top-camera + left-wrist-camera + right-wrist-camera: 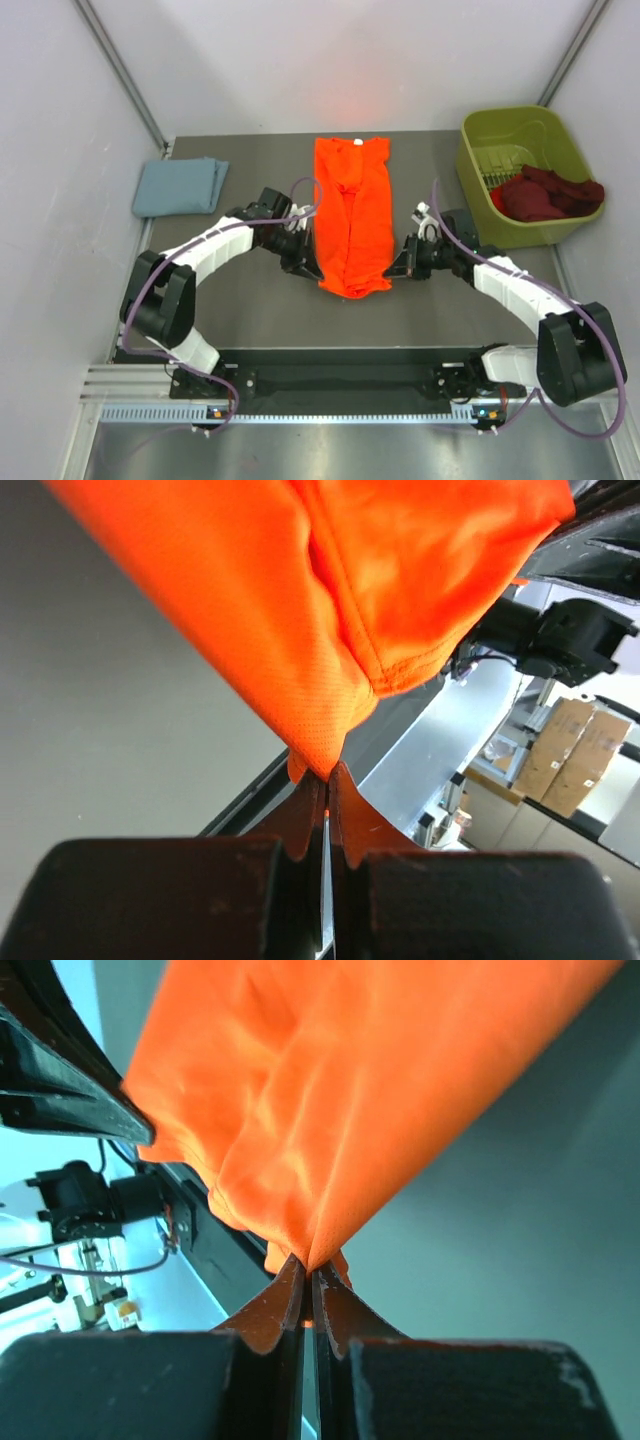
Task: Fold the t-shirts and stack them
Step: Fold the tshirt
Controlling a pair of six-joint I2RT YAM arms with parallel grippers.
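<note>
Orange t-shirt (352,212) lies folded lengthwise, sleeves tucked inward.

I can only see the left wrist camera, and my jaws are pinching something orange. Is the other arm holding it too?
Observer: Yes. The right gripper, jaws shut, pinches the other near corner of the orange fabric t-shirt.
Operator: Are there more clothes?
Observer: A folded grey-blue fabric garment lies at the far left.
Operator: Any others?
Observer: Crumpled dark red clothes sit in the olive-green plastic basket at the right.
</note>
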